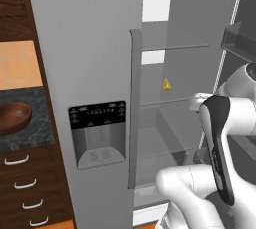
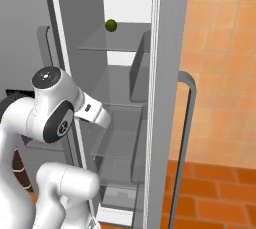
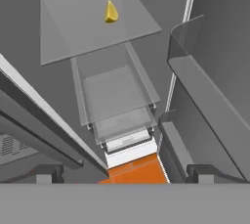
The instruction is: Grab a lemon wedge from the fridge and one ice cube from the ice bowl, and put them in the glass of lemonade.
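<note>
The tiny bright yellow triangular lemon wedge (image 3: 111, 12) is seen lying on a glass shelf (image 3: 88, 37) inside the opened tall light-grey fridge (image 1: 85, 48). The pincer (image 3: 124, 173) is held apart, well short of the wedge, nothing gripped.

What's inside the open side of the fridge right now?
The fridge holds the lemon wedge on a glass shelf, a green round fruit higher up, and drawers below. Drawer contents are unclear.

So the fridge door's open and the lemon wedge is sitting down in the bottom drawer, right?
Not quite. The fridge door is open, but the lemon wedge sits on a glass shelf above the drawer, as the hand view shows.
</note>
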